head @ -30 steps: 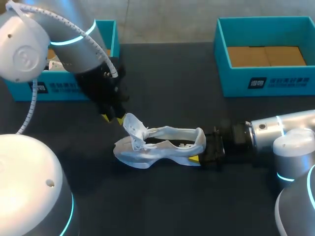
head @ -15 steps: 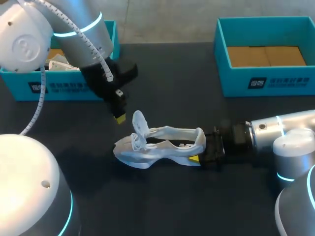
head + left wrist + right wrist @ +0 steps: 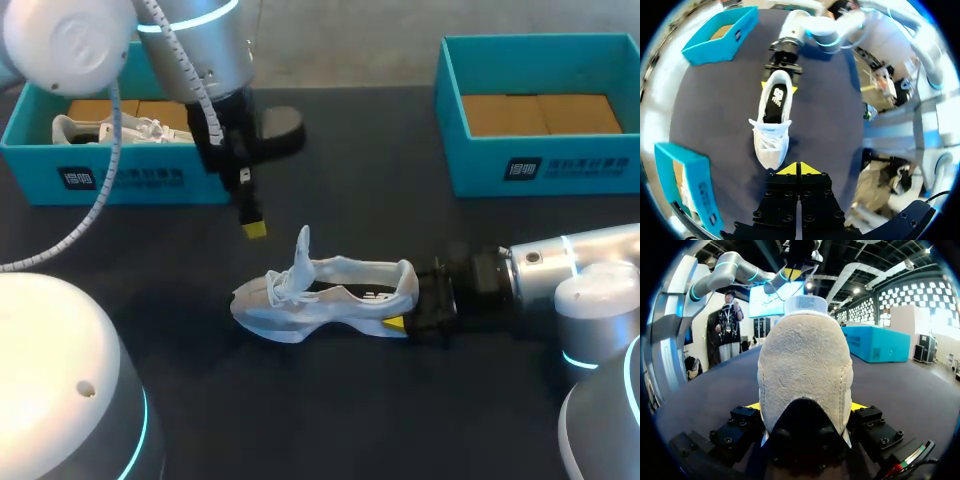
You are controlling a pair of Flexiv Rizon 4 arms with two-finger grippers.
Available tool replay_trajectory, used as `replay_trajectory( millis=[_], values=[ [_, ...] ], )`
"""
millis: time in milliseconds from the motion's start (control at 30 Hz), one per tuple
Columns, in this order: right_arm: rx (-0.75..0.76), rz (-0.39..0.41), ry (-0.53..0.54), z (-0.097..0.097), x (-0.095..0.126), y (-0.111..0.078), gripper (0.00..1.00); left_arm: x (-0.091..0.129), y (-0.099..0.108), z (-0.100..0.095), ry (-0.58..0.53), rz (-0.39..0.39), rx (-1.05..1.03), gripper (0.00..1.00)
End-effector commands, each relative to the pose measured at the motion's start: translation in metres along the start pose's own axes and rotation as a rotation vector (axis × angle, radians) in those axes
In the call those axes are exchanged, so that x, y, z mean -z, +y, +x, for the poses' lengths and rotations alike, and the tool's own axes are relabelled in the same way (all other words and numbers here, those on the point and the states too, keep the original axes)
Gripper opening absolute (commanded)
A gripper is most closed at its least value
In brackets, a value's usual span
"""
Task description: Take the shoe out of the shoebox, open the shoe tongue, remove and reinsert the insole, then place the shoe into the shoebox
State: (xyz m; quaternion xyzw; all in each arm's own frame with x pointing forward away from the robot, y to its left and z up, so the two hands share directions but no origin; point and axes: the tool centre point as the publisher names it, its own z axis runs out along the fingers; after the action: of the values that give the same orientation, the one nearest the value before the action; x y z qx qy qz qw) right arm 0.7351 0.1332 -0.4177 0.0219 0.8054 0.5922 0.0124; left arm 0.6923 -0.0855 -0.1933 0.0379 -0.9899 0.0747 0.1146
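Dark counter [image 3: 350, 420] carries the white mesh sneaker [image 3: 320, 295], right hand [image 3: 410, 300] pinching its heel; left hand [image 3: 254, 229] hovers near the toe, fingertips pressed together.

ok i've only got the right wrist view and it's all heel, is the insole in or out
observer: in. The left wrist view looks down into the shoe, and the insole lies flat inside it.
operator: and my other arm, holding anything
observer: no. The left gripper has its yellow tips together with nothing between them, apart from the shoe.
operator: anything in the boxes
observer: yes. In the head view, a second white shoe lies in the left shoebox.
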Motion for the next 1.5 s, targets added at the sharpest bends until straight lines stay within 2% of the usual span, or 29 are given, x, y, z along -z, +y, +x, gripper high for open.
replay_trajectory(
  millis=[33, 233, 400, 567, 900, 1167, 1367, 1500],
  values=[
    [-0.001, 0.003, 0.0, -0.001, -0.002, -0.001, 0.0, 0.001, -0.004, -0.006, 0.026, -0.038, -0.116, 0.0],
    [-0.001, 0.003, 0.0, -0.001, -0.002, -0.001, 0.0, 0.001, -0.004, -0.006, 0.026, -0.038, -0.116, 0.0],
    [-0.001, 0.003, 0.0, -0.001, -0.002, -0.001, 0.0, 0.003, -0.01, -0.018, -0.017, 0.036, -0.168, 0.0],
    [-0.001, 0.003, 0.0, -0.001, -0.002, -0.001, 0.0, -0.003, -0.031, -0.027, -0.063, 0.044, -0.189, 0.0],
    [-0.001, 0.003, 0.0, -0.001, -0.002, -0.001, 0.0, -0.035, -0.088, -0.021, -0.045, 0.037, -0.247, 0.0],
    [-0.001, 0.003, 0.0, -0.001, -0.002, -0.001, 0.0, -0.063, -0.135, -0.022, -0.077, -0.004, -0.291, 0.0],
    [-0.001, 0.003, 0.0, -0.001, -0.002, -0.001, 0.0, -0.088, -0.156, -0.029, -0.081, -0.025, -0.302, 0.0],
    [-0.001, 0.003, 0.0, -0.001, -0.002, -0.001, 0.0, -0.103, -0.162, -0.034, -0.056, -0.03, -0.293, 0.0]
  ],
)
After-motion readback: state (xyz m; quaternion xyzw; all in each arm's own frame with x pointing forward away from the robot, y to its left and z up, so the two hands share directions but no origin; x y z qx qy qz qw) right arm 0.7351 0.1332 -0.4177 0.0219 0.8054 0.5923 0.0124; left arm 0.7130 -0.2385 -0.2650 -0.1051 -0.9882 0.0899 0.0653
